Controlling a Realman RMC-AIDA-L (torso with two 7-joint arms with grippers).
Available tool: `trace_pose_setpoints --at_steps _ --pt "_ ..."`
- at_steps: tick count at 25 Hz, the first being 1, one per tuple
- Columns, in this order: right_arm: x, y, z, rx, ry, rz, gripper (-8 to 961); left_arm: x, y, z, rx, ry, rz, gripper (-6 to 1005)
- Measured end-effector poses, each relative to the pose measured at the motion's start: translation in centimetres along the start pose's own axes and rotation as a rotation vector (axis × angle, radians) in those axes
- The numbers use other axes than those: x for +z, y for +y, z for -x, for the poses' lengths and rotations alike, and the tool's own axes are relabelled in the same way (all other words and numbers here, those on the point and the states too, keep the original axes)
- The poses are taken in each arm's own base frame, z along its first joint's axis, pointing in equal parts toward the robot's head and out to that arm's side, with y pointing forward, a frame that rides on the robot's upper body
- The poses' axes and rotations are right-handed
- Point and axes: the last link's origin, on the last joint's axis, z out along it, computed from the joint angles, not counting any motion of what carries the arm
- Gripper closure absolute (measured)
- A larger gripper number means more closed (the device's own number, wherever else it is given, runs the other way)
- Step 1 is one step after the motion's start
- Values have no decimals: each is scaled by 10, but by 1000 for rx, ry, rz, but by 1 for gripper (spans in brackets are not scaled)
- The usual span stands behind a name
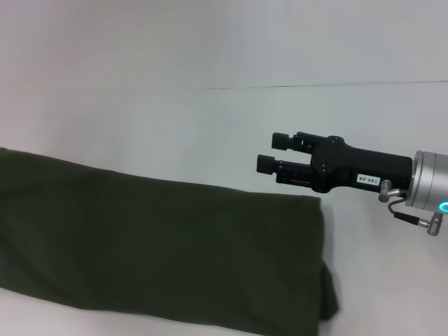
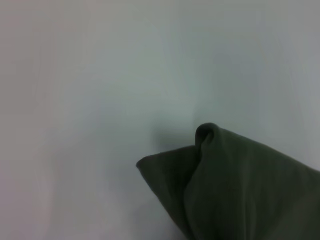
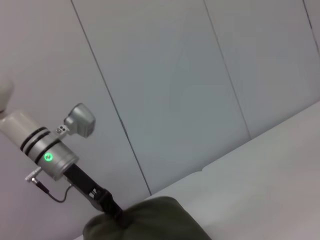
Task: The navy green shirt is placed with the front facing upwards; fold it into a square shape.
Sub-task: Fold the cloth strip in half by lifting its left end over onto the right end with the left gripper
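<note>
The navy green shirt (image 1: 154,252) lies along the near part of the white counter (image 1: 210,126) as a long folded band, running from the robot's left side to a little right of centre, plain dark cloth facing up with no lettering or collar visible. Its right end is a folded edge with a small flap of cloth hanging at the near corner. Just beyond that end, above the counter and clear of the cloth, the right hand (image 1: 273,152) reaches in from the right and points left, its 2 black fingers spread apart and holding nothing. In the right wrist view the left hand (image 3: 117,216) shows farther off, its tip sunk into a raised bunch of the shirt (image 3: 150,220); its fingers are pinching the cloth. The left wrist view shows a lifted, folded corner of the shirt (image 2: 235,190) over the counter (image 2: 100,100).
</note>
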Motion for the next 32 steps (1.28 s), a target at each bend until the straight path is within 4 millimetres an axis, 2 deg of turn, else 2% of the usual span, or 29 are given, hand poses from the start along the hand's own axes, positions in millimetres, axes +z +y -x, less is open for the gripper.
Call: trace_pose_setpoints --at_steps 6,9,12,13,14,19,25,27,32 --pt "0 -1 0 2 -2 -7 169 -13 -4 -8 -10 35 -17 944" --pt "1 -1 0 1 -6 -11 169 -12 5 -7 -6 19 30 944" --pt "0 -3 2 1 -18 -23 169 -14 26 -8 9 27 129 945" --pt "1 -3 2 0 -18 -26 169 -14 26 -8 9 27 129 945" --pt "1 -4 2 0 -18 -29 169 -22 45 -10 24 68 200 945" --pt "-1 -5 0 -1 -16 -41 169 -28 85 -1 73 49 294 945" --pt "-3 -8 -1 1 -47 -75 169 -11 125 17 107 -19 407 945" --pt "-3 -10 -2 3 -51 -90 169 -1 140 24 113 -49 469 945" --pt "-2 -13 -3 12 -62 -114 169 25 164 37 83 -103 645 945"
